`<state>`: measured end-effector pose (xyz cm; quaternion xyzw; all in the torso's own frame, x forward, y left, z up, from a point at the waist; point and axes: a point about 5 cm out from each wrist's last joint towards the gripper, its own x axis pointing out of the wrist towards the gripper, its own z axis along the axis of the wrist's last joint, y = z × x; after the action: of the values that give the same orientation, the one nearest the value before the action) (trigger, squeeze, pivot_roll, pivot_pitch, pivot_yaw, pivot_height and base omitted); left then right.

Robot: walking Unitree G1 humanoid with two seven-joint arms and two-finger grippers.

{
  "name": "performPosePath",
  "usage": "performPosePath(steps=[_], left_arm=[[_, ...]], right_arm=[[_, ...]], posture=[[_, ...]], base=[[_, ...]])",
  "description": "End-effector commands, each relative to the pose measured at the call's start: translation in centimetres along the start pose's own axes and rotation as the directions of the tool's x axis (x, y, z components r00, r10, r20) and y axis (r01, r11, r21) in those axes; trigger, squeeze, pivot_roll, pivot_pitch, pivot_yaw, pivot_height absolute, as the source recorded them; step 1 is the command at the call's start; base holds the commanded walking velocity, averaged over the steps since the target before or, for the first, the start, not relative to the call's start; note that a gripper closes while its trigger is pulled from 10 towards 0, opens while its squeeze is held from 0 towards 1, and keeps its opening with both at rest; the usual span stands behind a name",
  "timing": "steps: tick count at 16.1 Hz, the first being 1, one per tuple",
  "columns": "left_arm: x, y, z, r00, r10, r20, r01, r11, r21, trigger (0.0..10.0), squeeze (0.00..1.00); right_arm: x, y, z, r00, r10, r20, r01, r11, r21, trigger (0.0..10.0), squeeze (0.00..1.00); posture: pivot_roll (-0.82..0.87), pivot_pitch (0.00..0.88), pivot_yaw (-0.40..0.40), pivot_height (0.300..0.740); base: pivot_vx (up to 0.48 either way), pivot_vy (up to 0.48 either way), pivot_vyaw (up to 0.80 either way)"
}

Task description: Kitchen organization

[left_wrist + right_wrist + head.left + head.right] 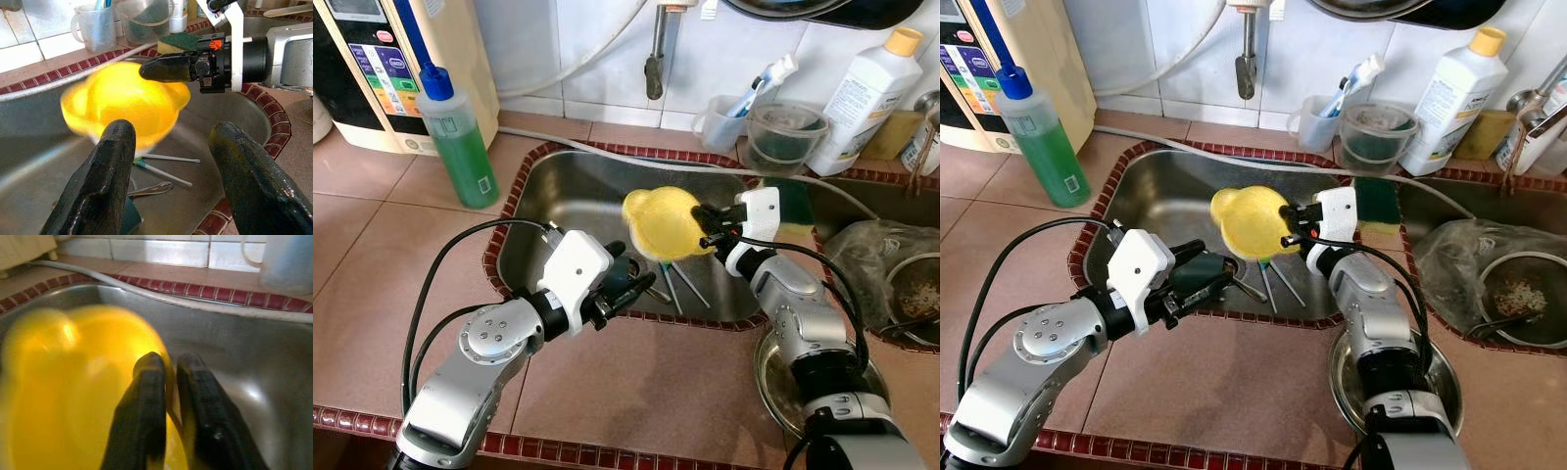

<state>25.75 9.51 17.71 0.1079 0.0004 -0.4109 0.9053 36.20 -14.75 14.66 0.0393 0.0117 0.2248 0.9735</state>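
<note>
The right gripper [705, 228] was clamped on the rim of a yellow bowl [661, 221], which was held tilted in the air over the sink [558, 181]. The left gripper [628, 287], its fingers spread wide and empty, was aimed across at the bowl from the left, near the utensils [677, 284] lying on the sink floor. The bowl was judged to be the right arm's to carry.

Yellow bowl [73, 391] — motion-blurred
</note>
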Motion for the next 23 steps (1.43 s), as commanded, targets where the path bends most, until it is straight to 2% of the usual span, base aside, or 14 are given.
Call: performPosePath(steps=[1, 5, 8, 11, 13, 14, 18, 19, 21, 22, 23], left_arm=[[0.0, -0.2, 0.3, 1.000, -0.004, 0.007, 0.004, 1.000, 0.006, 10.0, 0.00], [0.1, -0.3, 0.5, 1.000, -0.007, 0.014, 0.007, 1.000, 0.007, 10.0, 0.00], [0.1, 0.0, 0.6, 1.000, 0.014, 0.021, -0.014, 1.000, 0.021, 10.0, 0.00], [0.1, 1.1, 0.2, 0.996, 0.089, 0.033, -0.089, 0.996, 0.006, 10.0, 0.00], [0.1, 1.9, -0.3, 0.988, 0.154, 0.025, -0.155, 0.988, 0.020, 10.0, 0.00], [0.0, 2.4, -0.8, 0.984, 0.180, 0.011, -0.180, 0.984, 0.003, 10.0, 0.00], [-0.3, 3.8, -1.9, 0.963, 0.268, 0.006, -0.268, 0.963, -0.035, 10.0, 0.00], [-0.4, 4.6, -2.0, 0.946, 0.323, 0.020, -0.322, 0.946, -0.042, 10.0, 0.00], [-0.5, 5.1, -2.0, 0.933, 0.359, 0.034, -0.357, 0.933, -0.042, 10.0, 0.00], [-0.7, 5.6, -1.9, 0.919, 0.392, 0.045, -0.389, 0.919, -0.068, 10.0, 0.00], [-0.9, 5.9, -2.0, 0.910, 0.411, 0.050, -0.406, 0.910, -0.081, 10.0, 0.00]], right_arm=[[0.1, -0.3, 0.4, 1.000, 0.002, 0.021, -0.002, 1.000, 0.004, 10.0, 1.00], [0.1, -0.4, 0.8, 0.999, 0.014, 0.043, -0.014, 1.000, 0.015, 10.0, 1.00], [0.2, -0.3, 1.7, 0.994, 0.015, 0.107, -0.018, 1.000, 0.025, 10.0, 1.00], [0.0, -0.3, 3.7, 0.972, -0.028, 0.232, 0.018, 0.999, 0.044, 10.0, 1.00], [-0.2, -0.2, 4.3, 0.963, -0.042, 0.267, 0.029, 0.998, 0.053, 10.0, 1.00], [-0.3, -0.1, 4.7, 0.955, -0.048, 0.293, 0.033, 0.998, 0.054, 10.0, 1.00], [-1.0, 0.4, 5.3, 0.932, -0.094, 0.351, 0.070, 0.994, 0.082, 10.0, 1.00], [-1.2, 0.5, 5.3, 0.923, -0.127, 0.363, 0.099, 0.991, 0.094, 10.0, 1.00], [-1.4, 0.6, 5.3, 0.918, -0.150, 0.368, 0.124, 0.988, 0.094, 10.0, 1.00], [-1.6, 0.7, 5.2, 0.917, -0.163, 0.363, 0.137, 0.986, 0.097, 10.0, 0.68], [-1.8, 0.7, 5.0, 0.919, -0.170, 0.354, 0.146, 0.985, 0.095, 10.0, 0.00]], posture=[[0.06, 0.172, -0.051, 0.740], [0.05, 0.169, -0.051, 0.740], [0.05, 0.163, -0.052, 0.740], [0.05, 0.142, -0.055, 0.740], [0.05, 0.129, -0.055, 0.740], [0.05, 0.120, -0.055, 0.740], [0.05, 0.072, -0.060, 0.740], [0.05, 0.055, -0.066, 0.740], [0.05, 0.046, -0.070, 0.740], [0.05, 0.037, -0.074, 0.740], [0.05, 0.031, -0.078, 0.740]], base=[[0.000, 0.000, 0.00], [0.000, 0.000, 0.00], [0.000, 0.000, 0.00], [0.000, 0.000, 0.00], [0.000, 0.000, 0.00], [0.000, 0.000, 0.00], [0.000, 0.000, 0.00], [0.000, 0.000, 0.00], [0.000, 0.000, 0.00], [0.000, 0.000, 0.00], [0.000, 0.000, 0.00]])
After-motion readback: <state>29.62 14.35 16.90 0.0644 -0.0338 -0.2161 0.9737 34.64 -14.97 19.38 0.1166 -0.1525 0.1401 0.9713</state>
